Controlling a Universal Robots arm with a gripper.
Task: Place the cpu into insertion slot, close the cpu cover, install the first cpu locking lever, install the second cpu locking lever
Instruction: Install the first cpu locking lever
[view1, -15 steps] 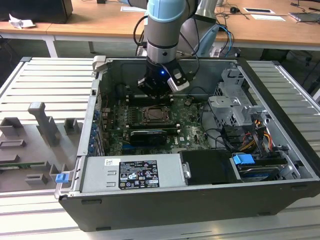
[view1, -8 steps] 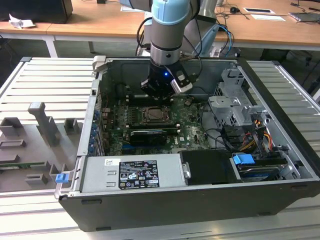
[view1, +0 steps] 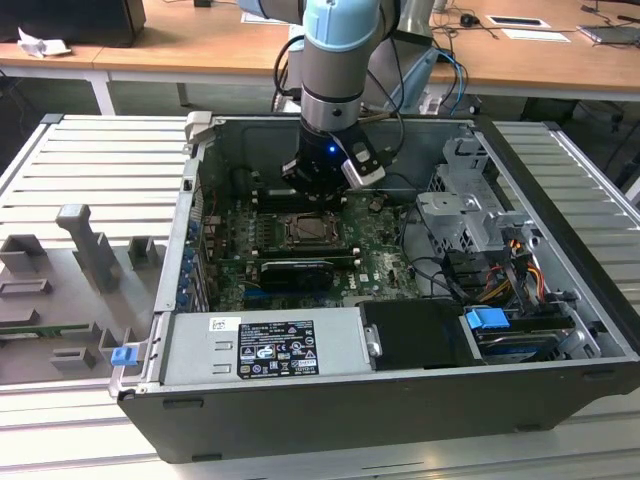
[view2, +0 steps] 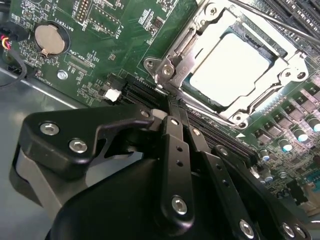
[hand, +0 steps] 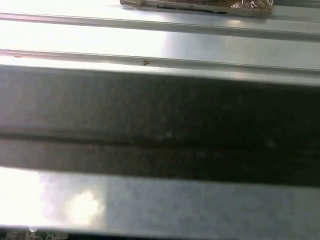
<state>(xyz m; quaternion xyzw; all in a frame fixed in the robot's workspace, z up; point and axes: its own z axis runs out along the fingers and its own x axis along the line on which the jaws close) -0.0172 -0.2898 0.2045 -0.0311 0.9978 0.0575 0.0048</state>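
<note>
In the second wrist view the cpu (view2: 227, 62) lies flat in the insertion slot (view2: 261, 46), its pale face showing through the cut-out of the cpu cover (view2: 197, 32). The cover lies down around the chip. A thin metal locking lever (view2: 265, 17) runs along the socket's far side. My gripper (view2: 168, 102) is shut, its black fingers (view2: 172, 145) meeting at a tip beside one corner of the cover, with nothing visible between them. In the exterior view the gripper (view1: 318, 188) hangs inside the open case just behind the insertion slot (view1: 305, 232).
A coin battery (view2: 49, 39) sits on the green board (view2: 125, 30), and long black memory slots (view2: 215, 132) run beside the socket. The case holds a power supply (view1: 265, 345) and a drive cage (view1: 470, 215). A grey fixture tray (view1: 80, 270) lies at the exterior view's left.
</note>
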